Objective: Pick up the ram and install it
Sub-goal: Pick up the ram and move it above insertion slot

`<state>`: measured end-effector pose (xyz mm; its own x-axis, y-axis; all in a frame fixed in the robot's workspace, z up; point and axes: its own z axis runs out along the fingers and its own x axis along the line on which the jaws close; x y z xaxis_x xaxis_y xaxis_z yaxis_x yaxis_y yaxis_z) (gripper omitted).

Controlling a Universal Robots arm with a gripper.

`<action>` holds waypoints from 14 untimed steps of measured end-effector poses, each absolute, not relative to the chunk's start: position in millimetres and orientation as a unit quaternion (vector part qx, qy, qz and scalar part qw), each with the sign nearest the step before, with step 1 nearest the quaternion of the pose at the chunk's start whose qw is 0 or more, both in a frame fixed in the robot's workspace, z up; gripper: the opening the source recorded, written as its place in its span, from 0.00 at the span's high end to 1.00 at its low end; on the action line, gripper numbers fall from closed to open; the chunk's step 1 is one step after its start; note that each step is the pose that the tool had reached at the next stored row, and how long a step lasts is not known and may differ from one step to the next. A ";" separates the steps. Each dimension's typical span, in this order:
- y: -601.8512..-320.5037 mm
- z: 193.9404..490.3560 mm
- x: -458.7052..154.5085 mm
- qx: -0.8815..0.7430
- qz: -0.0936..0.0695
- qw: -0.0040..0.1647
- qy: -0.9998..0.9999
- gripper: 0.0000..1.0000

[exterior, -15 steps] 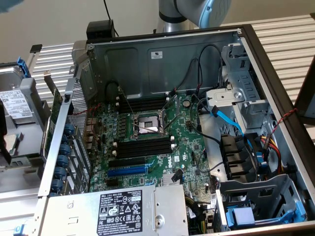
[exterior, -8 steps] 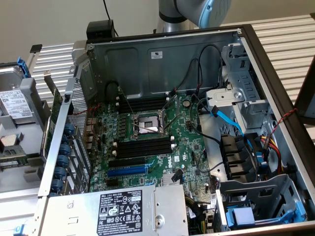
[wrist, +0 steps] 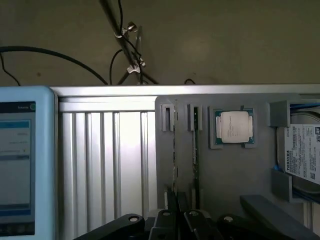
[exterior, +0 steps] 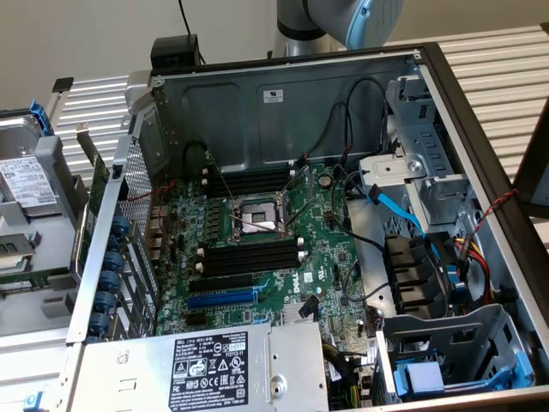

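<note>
Two ram sticks stand on edge in a grey holder (wrist: 235, 175), side by side: one ram stick (wrist: 174, 150) and a second ram stick (wrist: 196, 150), both thin and dark green. My gripper (wrist: 177, 207) hangs above their near ends, in line with the first stick, its fingers (wrist: 171, 202) shut together with nothing held. In the exterior view the open computer case shows the green motherboard (exterior: 326, 257) with black memory slots (exterior: 249, 257) beside the processor socket (exterior: 257, 215). The arm (exterior: 343, 21) rises behind the case.
A processor chip (wrist: 234, 126) and a hard drive (wrist: 302, 155) sit in the same holder. A blue-edged tablet (wrist: 20, 160) lies beside a ribbed metal surface (wrist: 105, 160). Inside the case are a blue slot (exterior: 221, 300), loose cables (exterior: 395, 206), a power supply (exterior: 206, 365) and drive cages (exterior: 455, 343).
</note>
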<state>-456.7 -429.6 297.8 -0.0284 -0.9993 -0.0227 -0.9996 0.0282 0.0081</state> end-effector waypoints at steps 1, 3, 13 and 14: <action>-429.6 298.6 -456.7 -0.697 0.011 0.005 0.717 0.87; -429.6 299.9 -456.7 -0.697 0.011 0.005 0.717 0.87; -429.6 323.1 -456.9 -0.697 0.010 0.004 0.717 0.87; -429.6 326.5 -456.9 -0.697 0.011 0.004 0.717 0.87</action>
<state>-456.9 -429.6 326.5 -0.0285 -0.9994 -0.0209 -0.9996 0.0284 0.0096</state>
